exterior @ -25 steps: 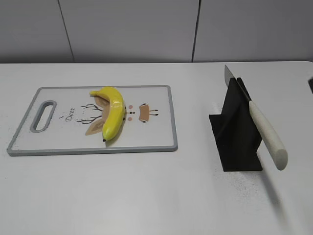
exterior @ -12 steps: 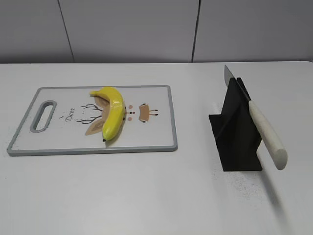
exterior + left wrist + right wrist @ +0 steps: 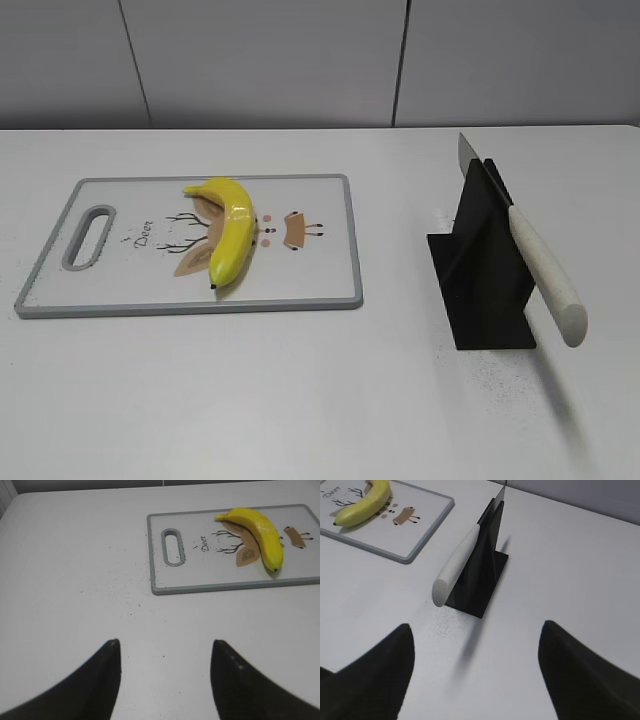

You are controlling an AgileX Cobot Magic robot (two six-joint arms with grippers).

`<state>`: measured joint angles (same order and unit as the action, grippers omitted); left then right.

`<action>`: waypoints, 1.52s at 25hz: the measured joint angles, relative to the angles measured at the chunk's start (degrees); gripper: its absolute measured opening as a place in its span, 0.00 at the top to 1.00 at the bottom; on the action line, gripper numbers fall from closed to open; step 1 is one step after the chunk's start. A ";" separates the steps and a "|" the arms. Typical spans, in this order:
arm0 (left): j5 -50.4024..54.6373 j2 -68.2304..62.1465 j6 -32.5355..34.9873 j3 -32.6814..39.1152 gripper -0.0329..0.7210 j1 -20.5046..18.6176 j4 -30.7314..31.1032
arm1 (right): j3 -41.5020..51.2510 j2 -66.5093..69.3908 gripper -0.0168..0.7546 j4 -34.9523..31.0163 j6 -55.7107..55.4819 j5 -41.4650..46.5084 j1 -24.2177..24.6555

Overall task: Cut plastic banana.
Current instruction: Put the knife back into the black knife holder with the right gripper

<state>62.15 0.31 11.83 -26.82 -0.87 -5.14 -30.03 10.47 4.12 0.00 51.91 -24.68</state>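
A yellow plastic banana (image 3: 231, 227) lies on a white cutting board (image 3: 310, 280) with a grey rim; both also show in the left wrist view, banana (image 3: 260, 532) and board (image 3: 200, 575). A knife with a white handle (image 3: 545, 275) rests slanted in a black stand (image 3: 485, 275), and shows in the right wrist view (image 3: 460, 565). My left gripper (image 3: 165, 650) is open and empty over bare table, in front of the board's left end. My right gripper (image 3: 477, 640) is open and empty, in front of the knife stand (image 3: 480, 580). Neither gripper shows in the exterior view.
The white table (image 3: 320, 400) carries the board on the left and the stand on the right. A grey wall (image 3: 300, 60) runs behind the table's far edge. Dark specks dot the table near the stand (image 3: 437, 622).
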 joint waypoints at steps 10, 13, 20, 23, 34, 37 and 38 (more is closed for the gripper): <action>-0.06 0.00 0.00 0.00 0.22 0.00 0.00 | 1.15 -0.77 0.22 -0.93 0.00 7.74 0.00; -0.06 0.00 0.00 0.00 0.22 0.00 0.00 | 1.15 -0.77 0.22 0.25 0.00 7.74 0.00; -0.06 0.00 0.00 0.00 0.23 0.00 0.00 | 1.15 -0.77 0.22 0.32 0.00 7.81 0.00; -0.06 0.00 0.00 0.00 0.24 0.00 0.00 | 1.15 -0.77 0.22 0.32 0.00 7.86 0.00; -0.15 0.00 0.00 0.00 0.24 -0.05 0.07 | 1.10 -10.44 0.22 0.25 0.00 8.13 0.00; -0.07 0.00 0.00 0.00 0.24 -0.01 0.21 | 1.10 -10.81 0.22 0.04 0.00 8.15 0.21; -0.07 0.00 0.00 0.00 0.24 -0.01 0.21 | 1.10 -10.81 0.22 -0.09 0.00 8.07 0.27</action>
<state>62.08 0.31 11.83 -26.82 -0.88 -4.93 -28.93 -0.34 4.03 0.00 59.98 -24.41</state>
